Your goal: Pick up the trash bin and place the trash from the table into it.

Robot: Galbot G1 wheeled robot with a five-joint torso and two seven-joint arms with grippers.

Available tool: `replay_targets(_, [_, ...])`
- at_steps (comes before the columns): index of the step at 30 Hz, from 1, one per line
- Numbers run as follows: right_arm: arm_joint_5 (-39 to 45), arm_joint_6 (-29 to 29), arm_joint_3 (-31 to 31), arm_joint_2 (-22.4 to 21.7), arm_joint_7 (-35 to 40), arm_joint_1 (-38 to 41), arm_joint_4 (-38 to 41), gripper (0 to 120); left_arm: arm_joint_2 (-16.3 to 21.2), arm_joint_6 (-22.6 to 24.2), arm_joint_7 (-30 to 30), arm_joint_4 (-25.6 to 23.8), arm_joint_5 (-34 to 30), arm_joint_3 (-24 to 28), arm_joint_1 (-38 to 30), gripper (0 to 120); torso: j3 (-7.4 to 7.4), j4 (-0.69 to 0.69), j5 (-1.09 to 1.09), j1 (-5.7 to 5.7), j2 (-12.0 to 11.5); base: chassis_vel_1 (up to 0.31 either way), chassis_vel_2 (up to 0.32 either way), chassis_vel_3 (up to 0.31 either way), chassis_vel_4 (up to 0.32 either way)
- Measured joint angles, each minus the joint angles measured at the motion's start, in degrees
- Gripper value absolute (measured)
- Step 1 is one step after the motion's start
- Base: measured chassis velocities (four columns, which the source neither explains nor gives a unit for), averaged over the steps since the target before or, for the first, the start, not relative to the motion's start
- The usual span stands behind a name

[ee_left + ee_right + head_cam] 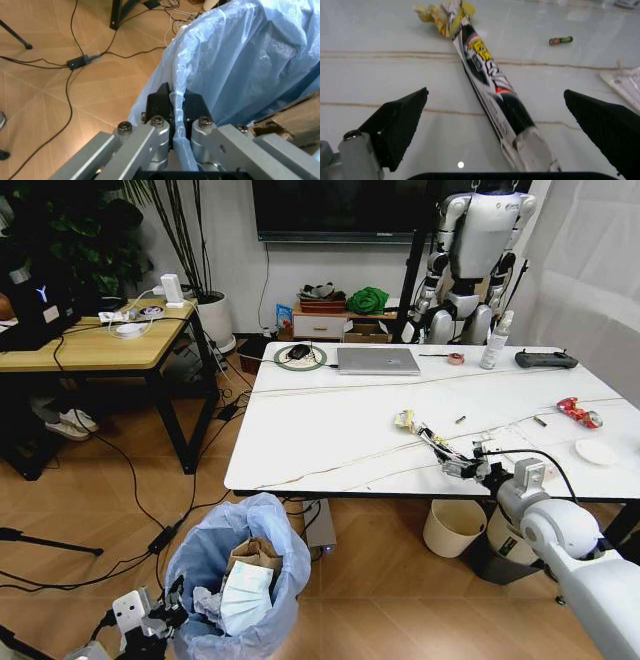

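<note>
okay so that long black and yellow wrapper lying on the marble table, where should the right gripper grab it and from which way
Grip the long wrapper across its narrow middle, coming in low and slanted from the table's near edge. It lies flat on the table as a slim strip. The right gripper is open with its fingers on either side of the strip, already lined up across its width. The crumpled yellow end looks bulkier, probably less secure.

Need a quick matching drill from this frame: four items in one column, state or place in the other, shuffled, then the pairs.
Items
1. left gripper
2. right gripper
3. long wrapper
4. silver laptop

States or places
A. lying flat on the table, between open fingers
B. closed, at the table's far side
C. shut on the trash bin's blue bag rim
D. open, low over the marble top

Pairs: 1-C, 2-D, 3-A, 4-B
</note>
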Motion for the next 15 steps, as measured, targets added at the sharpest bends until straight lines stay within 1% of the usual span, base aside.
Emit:
replay_targets(2, [-0.7, 0.6, -0.5, 0.3, -0.5, 0.1, -1.8, 98, 0.0, 0.0, 0.0, 0.0, -0.1, -0.1, -0.1, 0, 0.00, -0.02, 0.01, 0.00, 0.0, 0.000, 0.000, 0.000, 0.000])
replay_targets(4, [-0.7, 0.9, -0.5, 0.6, -0.5, 0.5, -2.7, 91, 0.0, 0.0, 0.0, 0.0, -0.2, -0.1, -0.2, 0, -0.01, 0.00, -0.02, 0.00, 0.0, 0.000, 0.000, 0.000, 0.000])
replay_targets(5, [-0.7, 0.9, -0.5, 0.6, -0.5, 0.5, -2.7, 91, 0.0, 0.0, 0.0, 0.0, -0.2, -0.1, -0.2, 0, -0.01, 0.00, -0.02, 0.00, 0.0, 0.000, 0.000, 0.000, 0.000])
replay_targets(6, [-0.7, 1.0, -0.5, 0.7, -0.5, 0.7, -2.9, 88, 0.0, 0.0, 0.0, 0.0, -0.2, -0.1, -0.1, 0, -0.01, 0.00, -0.03, 0.00, 0.0, 0.000, 0.000, 0.000, 0.000])
replay_targets(11, [-0.5, 1.0, -0.4, 0.8, -0.3, 0.6, -2.7, 66, 0.1, 0.0, 0.0, 0.1, -0.2, -0.1, -0.1, 0, -0.01, 0.00, 0.00, 0.00, 0.0, 0.000, 0.000, 0.000, 0.000])
replay_targets(13, [-0.5, 0.9, -0.5, 1.0, -0.2, 0.5, -2.5, 60, 0.1, 0.0, 0.0, 0.1, -0.2, -0.1, -0.2, 0, -0.01, 0.00, 0.00, 0.00, 0.0, 0.000, 0.000, 0.000, 0.000])
replay_targets(14, [-0.5, 0.9, -0.5, 1.0, -0.2, 0.5, -2.5, 60, 0.1, 0.0, 0.0, 0.1, -0.2, -0.1, -0.2, 0, -0.01, 0.00, 0.00, 0.00, 0.0, 0.000, 0.000, 0.000, 0.000])
replay_targets(15, [-0.6, 0.9, -0.5, 1.1, -0.2, 0.4, -2.3, 55, 0.1, 0.0, 0.0, 0.1, -0.2, -0.1, -0.2, 0, -0.01, 0.00, 0.00, 0.00, 0.0, 0.000, 0.000, 0.000, 0.000])
